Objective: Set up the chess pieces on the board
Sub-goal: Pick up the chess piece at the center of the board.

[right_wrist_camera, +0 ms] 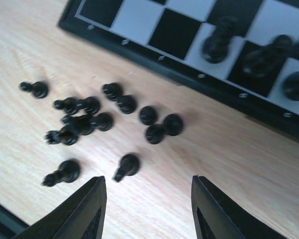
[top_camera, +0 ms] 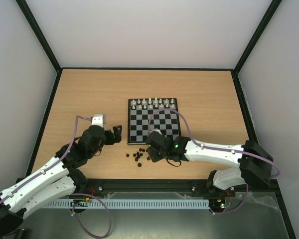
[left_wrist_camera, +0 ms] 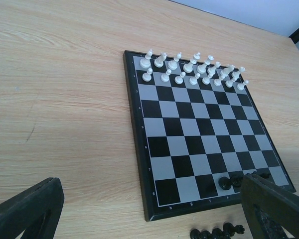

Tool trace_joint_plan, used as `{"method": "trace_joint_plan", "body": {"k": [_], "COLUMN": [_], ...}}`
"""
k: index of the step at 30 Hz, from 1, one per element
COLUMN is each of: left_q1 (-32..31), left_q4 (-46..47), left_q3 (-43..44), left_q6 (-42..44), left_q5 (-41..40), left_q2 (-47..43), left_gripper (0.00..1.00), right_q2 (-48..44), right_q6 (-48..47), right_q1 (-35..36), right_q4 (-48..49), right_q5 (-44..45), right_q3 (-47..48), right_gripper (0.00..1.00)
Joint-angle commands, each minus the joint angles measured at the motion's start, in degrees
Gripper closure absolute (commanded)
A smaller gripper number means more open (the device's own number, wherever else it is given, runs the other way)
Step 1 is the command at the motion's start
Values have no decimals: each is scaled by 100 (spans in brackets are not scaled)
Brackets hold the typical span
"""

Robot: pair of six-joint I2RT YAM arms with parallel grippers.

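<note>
Item: chess pieces (right_wrist_camera: 92, 105), black, tiny. Most stand upright in a loose cluster on the tabletop (top_camera: 89, 94), just off the board (left_wrist_camera: 189, 124); a few stand on it.
Handling: probably light, hard, smooth and apt to roll. Pinch across the body.
Right fingers (right_wrist_camera: 84, 209) spread above the cluster, empty. Left fingers (left_wrist_camera: 25, 209) spread, empty.

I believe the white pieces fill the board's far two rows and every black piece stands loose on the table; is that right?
Not quite: the white pieces do fill the far rows, but the right wrist view shows three black pieces on the near row of the board; the rest stand on the table.
</note>
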Motion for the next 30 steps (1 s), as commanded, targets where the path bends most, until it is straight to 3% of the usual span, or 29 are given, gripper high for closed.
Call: {"method": "trace_joint_plan", "body": {"k": [1, 7, 15, 30], "left_q1": [-14, -14, -14, -14], "left_q4": [24, 14, -7, -28], "left_q3": [-77, -153, -231, -288], "left_q6": [-86, -144, -214, -257], "left_q5": [35, 57, 33, -5], "left_q2": [-91, -128, -298, -413], "left_gripper": [1, 1, 1, 1], "right_q2": [269, 542, 1263, 1917], "right_q6": [102, 102, -81, -296], "right_q1": [364, 520, 534, 534], "right_q4": [-224, -73, -59, 70], "right_q5": [84, -43, -162, -362], "right_q3": [335, 443, 895, 1384], "right_gripper": [52, 52, 67, 66]}}
